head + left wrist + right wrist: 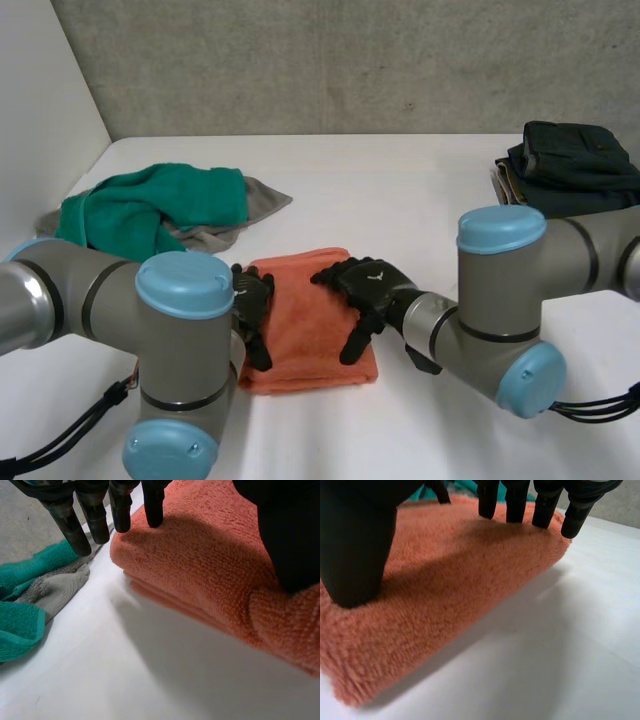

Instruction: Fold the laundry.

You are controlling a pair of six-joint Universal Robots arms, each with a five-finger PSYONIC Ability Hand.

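- The orange towel [305, 320] is lying folded into a thick pad on the table [420, 190], between the two arms.
- As I am judging it, the fold is at risk when the hands are coming off. A fingertip catching in the pile, or a hand sliding sideways, could be dragging the top layer open and skewing the edges.
- The left hand [252, 308] is resting along the towel's left edge, with fingers straight and thumb pressing down, gripping nothing.
- The right hand [365, 288] is lying palm down across the towel's right half, with fingers splayed and thumb pressing, likewise gripping nothing.
- Beyond the towel's far left corner, a green towel [150, 205] and grey cloth [258, 196] are waiting in a heap.
- Well beyond the towel's right side, a dark stack [575, 165] is sitting.
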